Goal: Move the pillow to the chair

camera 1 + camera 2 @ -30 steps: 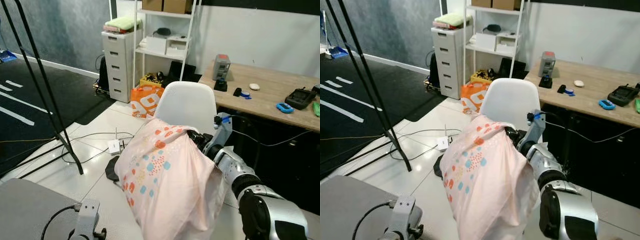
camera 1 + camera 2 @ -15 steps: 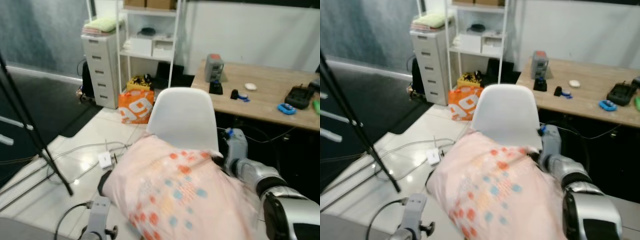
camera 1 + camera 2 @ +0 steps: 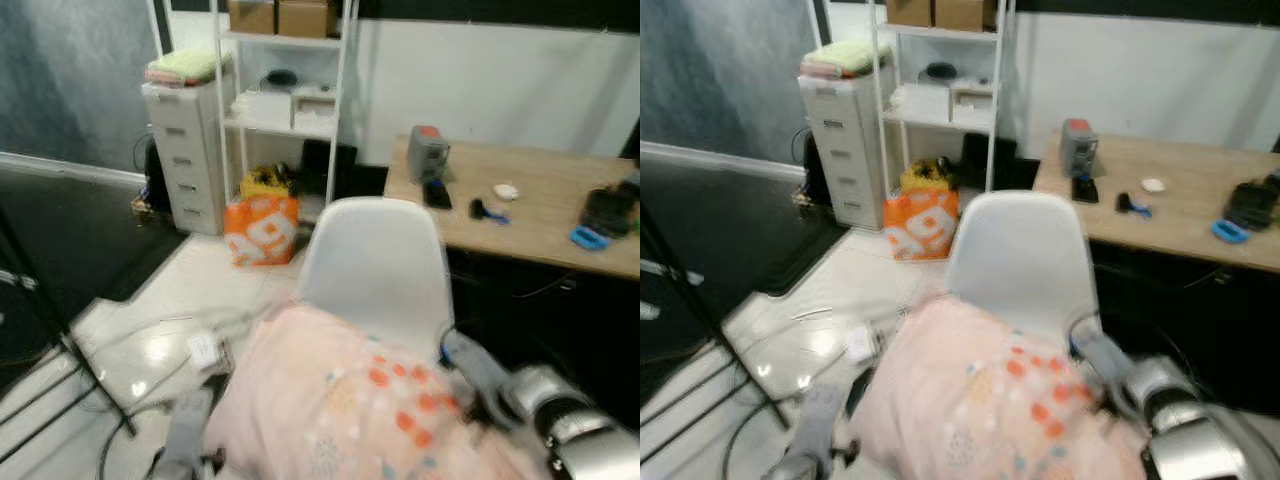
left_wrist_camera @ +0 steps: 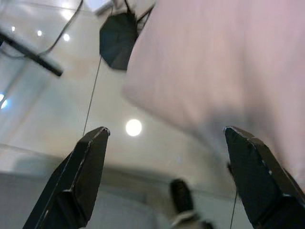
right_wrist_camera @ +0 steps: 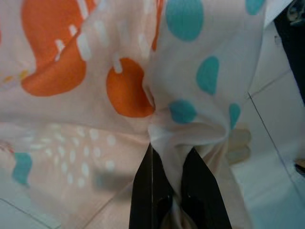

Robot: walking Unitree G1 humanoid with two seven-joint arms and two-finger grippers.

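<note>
The pillow [image 3: 350, 410] is a soft, pale pink cushion printed with orange, teal and white spots — bulky and rumpled, held up off the floor just in front of the chair [image 3: 375, 262]. A fold of its cover is bunched and pinched tight in the right wrist view. The chair is a white moulded shell — upright, its backrest rising behind the pillow, standing beside a wooden desk
</note>
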